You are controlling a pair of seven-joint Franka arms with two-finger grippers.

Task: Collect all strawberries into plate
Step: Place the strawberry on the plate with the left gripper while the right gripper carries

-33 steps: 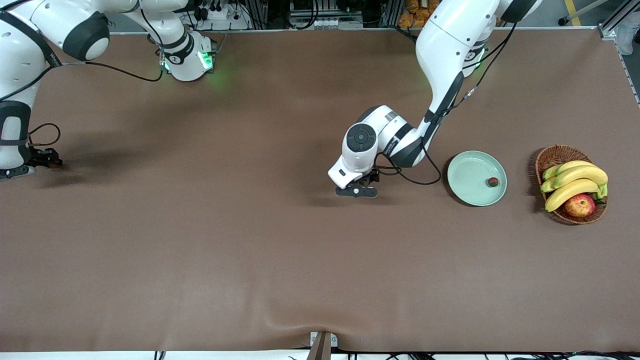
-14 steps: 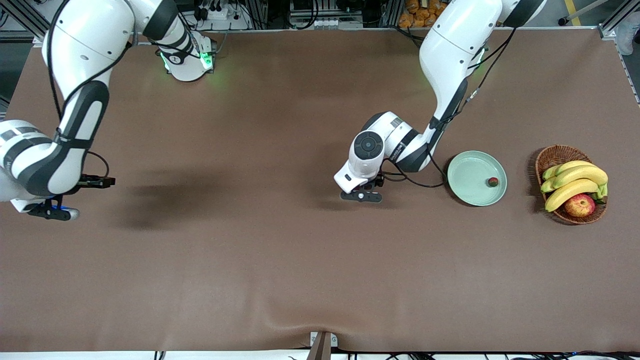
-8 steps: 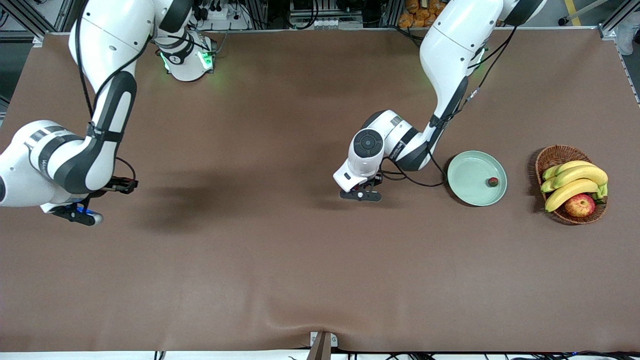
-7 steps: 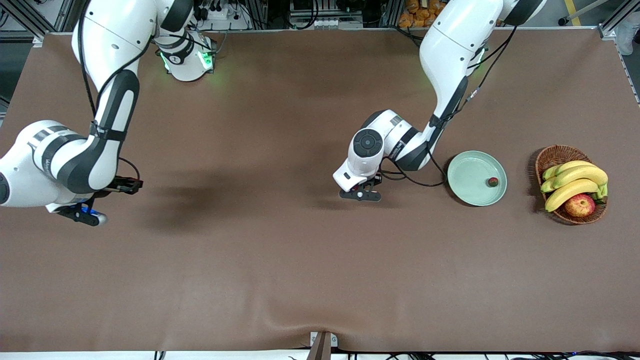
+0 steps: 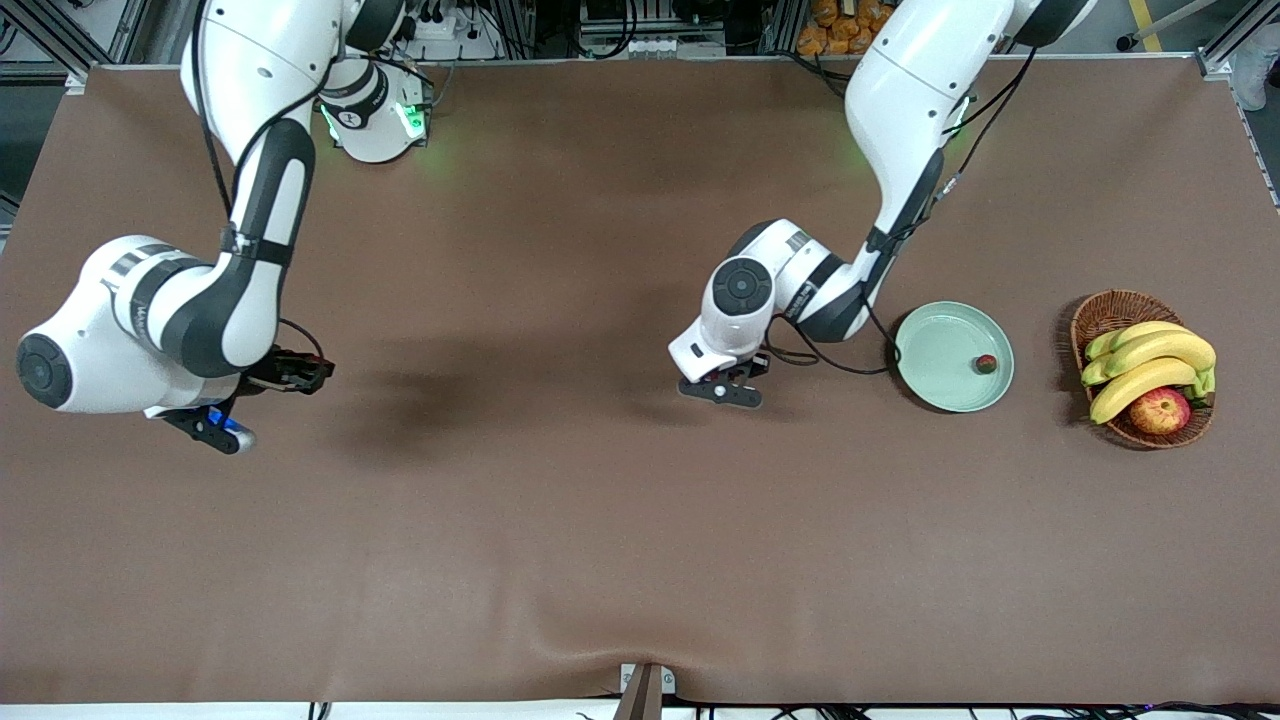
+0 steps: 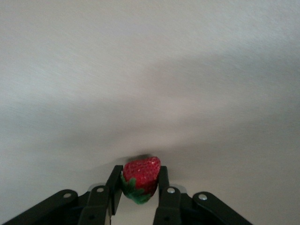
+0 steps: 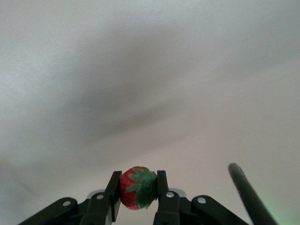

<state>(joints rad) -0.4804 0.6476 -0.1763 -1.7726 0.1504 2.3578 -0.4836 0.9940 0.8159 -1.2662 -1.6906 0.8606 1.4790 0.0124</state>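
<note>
Your left tool (image 5: 722, 384) sits low over the bare brown table (image 5: 560, 520), near its middle, with the left arm coming down from its base, folding at the elbow and turning the wrist so the tool points down at the cloth. In the left wrist view its fingers (image 6: 114, 187) are pinched on a strawberry (image 6: 140, 179), red tip away from the tool and green cap toward it, and the berry appears to be just above or touching the cloth; you cannot tell which. Toward the left arm's end of the table from this tool, near it, lies the plate (image 5: 940, 388), and a second strawberry in the plate (image 5: 986, 364) rests by the rim on the side away from the tool. Past the plate stands a wicker basket (image 5: 1105, 318) with bananas (image 5: 1150, 365) and an apple (image 5: 1159, 410). Your right tool (image 5: 225, 425) hangs over bare table toward the right arm's end, well apart from the plate, the right arm bent sharply with its forearm running down to a wrist rolled sideways. In the right wrist view its fingers (image 7: 112, 190) are clamped on a third strawberry held by the right tool (image 7: 137, 187), green cap facing the camera, clear of the surface below.
</note>
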